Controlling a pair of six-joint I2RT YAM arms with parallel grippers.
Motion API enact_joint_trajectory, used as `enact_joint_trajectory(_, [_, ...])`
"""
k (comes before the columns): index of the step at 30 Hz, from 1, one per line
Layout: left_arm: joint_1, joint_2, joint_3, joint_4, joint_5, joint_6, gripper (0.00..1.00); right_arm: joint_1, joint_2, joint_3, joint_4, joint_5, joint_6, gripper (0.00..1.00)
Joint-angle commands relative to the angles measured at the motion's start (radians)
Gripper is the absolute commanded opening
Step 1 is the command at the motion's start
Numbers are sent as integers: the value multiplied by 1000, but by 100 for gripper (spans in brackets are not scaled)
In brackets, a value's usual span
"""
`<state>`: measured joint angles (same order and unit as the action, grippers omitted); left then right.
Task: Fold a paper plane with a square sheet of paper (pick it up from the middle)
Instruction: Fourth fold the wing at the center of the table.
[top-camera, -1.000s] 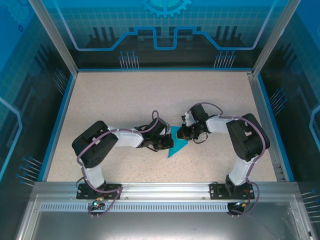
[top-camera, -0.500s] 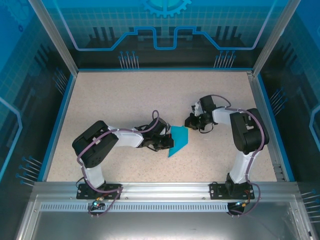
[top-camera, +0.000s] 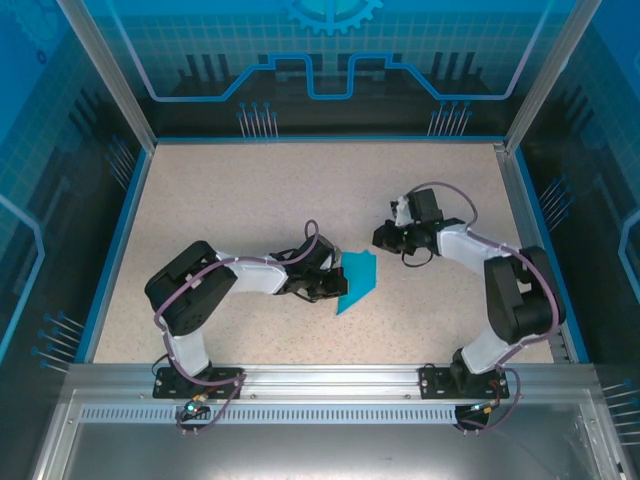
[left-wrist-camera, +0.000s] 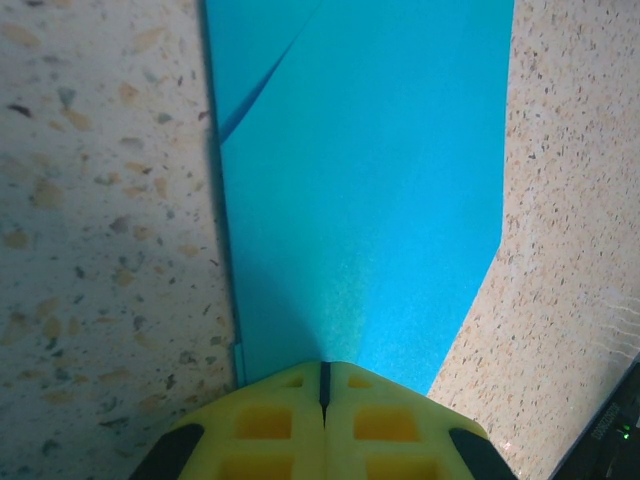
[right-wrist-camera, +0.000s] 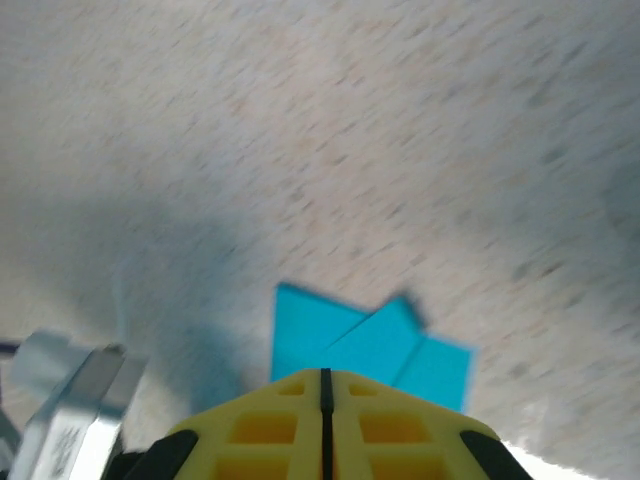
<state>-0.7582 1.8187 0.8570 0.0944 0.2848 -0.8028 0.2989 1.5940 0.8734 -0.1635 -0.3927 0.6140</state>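
Across the speckled table (top-camera: 250, 190), the left arm (top-camera: 250, 275) bends in toward the middle and the right arm (top-camera: 505, 285) reaches in from the right side. Between them, near the table's centre, lies the teal sheet of paper (top-camera: 358, 278), already folded into a narrow shape with its point toward the near edge. The left gripper (top-camera: 328, 288) is clenched, tips resting at the paper's left edge, while the right gripper (top-camera: 383, 238), jaws likewise pressed together and empty, hovers just beyond the paper's far right corner, apart from it
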Motion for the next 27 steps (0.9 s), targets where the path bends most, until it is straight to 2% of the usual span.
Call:
enact_joint_trajectory(1, [-9, 64, -33, -176, -42, 23, 0, 91, -8, -91, 24, -18, 76, 8])
enact_joint_trajectory(8, [-9, 58, -36, -169, -41, 22, 0, 181, 67, -120, 107, -57, 148, 8])
enact_joint_trajectory(17, [-9, 37, -23, -166, -31, 29, 0, 186, 154, -108, 100, -29, 143, 8])
enact_joint_trajectory(22, [-2, -55, -21, -73, 71, 39, 0, 186, 170, -105, 36, 25, 129, 7])
enact_joint_trajectory(27, [3, -105, -11, -56, 108, 60, 7, 185, 169, -109, 9, 51, 118, 7])
